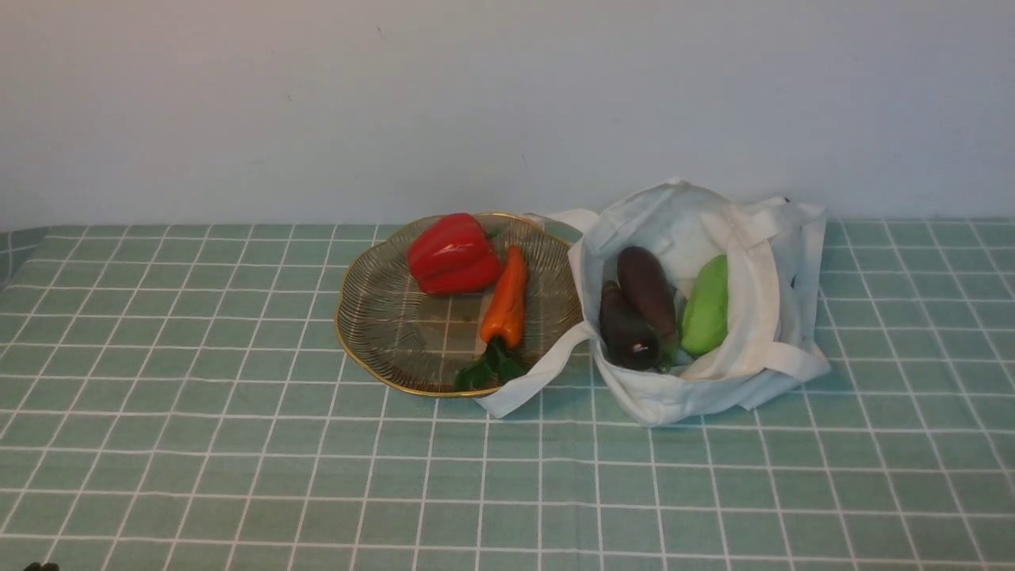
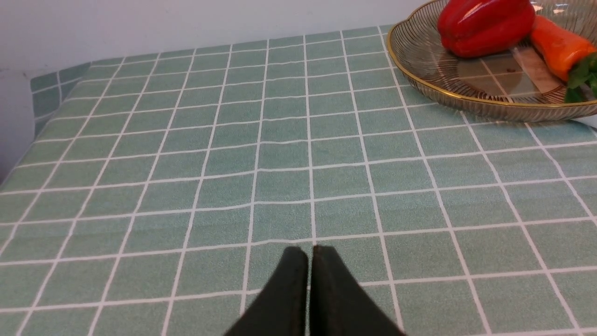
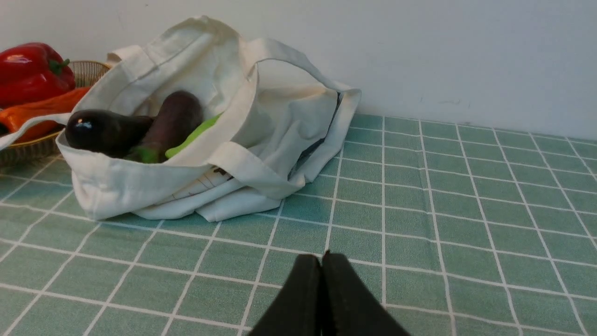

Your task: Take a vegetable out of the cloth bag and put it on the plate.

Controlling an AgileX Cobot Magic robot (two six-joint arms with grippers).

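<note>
The orange carrot-like vegetable [image 1: 505, 305] with dark green leaves lies on the gold-rimmed glass plate [image 1: 373, 333], beside a red bell pepper [image 1: 452, 254]. It also shows in the left wrist view [image 2: 557, 46] and the right wrist view [image 3: 42, 109]. The white cloth bag [image 1: 761, 262] lies open to the plate's right, holding two dark eggplants [image 1: 646, 289] and a light green vegetable [image 1: 706, 305]. My left gripper [image 2: 309, 254] is shut and empty, low over the cloth, well short of the plate [image 2: 466, 95]. My right gripper [image 3: 321, 260] is shut and empty, in front of the bag [image 3: 280, 116].
A green checked cloth [image 1: 238, 444] covers the table, with a white wall behind. A bag strap [image 1: 531, 385] lies by the plate's near rim. The table's left edge [image 2: 28, 140] shows in the left wrist view.
</note>
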